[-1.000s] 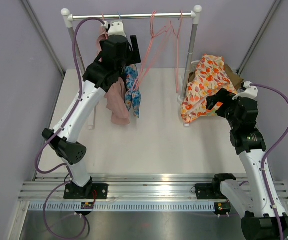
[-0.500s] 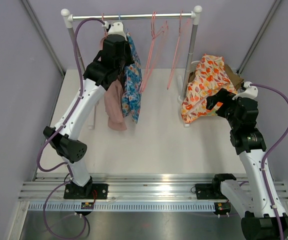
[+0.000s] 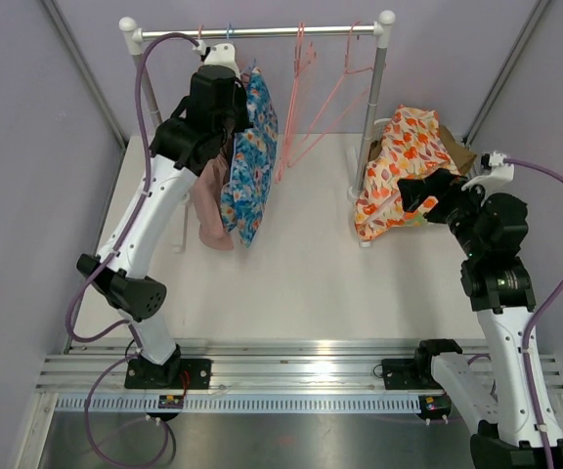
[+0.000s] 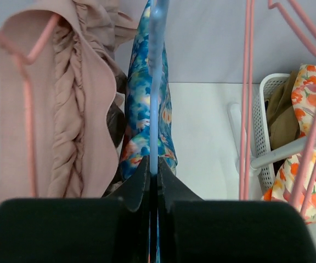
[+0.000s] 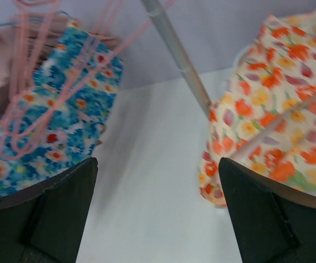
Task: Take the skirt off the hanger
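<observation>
Firmly, left gripper (image 4: 153, 183) clamped on blue hanger (image 4: 156, 82) with floral skirt (image 4: 139, 123), right gripper (image 5: 157, 172) fingers spread apart

Bare tabletop (image 3: 301, 264) mid-scene; pink hangers (image 4: 247, 109) and rack post (image 3: 372, 107) close right of the skirt (image 3: 247, 166).

In your left wrist view the left gripper (image 4: 153, 181) hides the hem of the skirt (image 4: 141, 109) below the rail (image 3: 262, 31). The blue hanger (image 4: 156, 82) is cut off at the top edge, short of the rail. The right wrist view is blurred.
</observation>
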`<state>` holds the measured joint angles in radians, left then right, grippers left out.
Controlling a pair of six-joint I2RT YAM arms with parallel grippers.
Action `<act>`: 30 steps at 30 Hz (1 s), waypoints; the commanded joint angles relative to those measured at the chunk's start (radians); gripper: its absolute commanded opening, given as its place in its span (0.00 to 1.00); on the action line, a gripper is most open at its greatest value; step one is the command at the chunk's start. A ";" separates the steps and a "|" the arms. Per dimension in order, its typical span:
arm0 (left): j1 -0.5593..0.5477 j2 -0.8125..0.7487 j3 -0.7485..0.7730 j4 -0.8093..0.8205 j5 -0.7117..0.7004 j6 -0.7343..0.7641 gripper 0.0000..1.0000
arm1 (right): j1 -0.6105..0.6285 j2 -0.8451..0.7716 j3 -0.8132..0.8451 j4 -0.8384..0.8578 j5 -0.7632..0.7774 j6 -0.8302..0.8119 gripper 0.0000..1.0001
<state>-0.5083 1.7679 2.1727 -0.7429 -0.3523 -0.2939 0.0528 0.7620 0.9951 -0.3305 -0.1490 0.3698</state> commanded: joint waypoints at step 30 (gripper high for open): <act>-0.006 -0.291 0.041 -0.003 -0.022 -0.025 0.00 | 1.222 0.801 0.783 0.054 0.644 -0.267 0.99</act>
<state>-0.5125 1.5265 2.2127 -0.8360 -0.3847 -0.3008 1.2774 1.5753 1.7279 -0.3660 0.4023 0.1215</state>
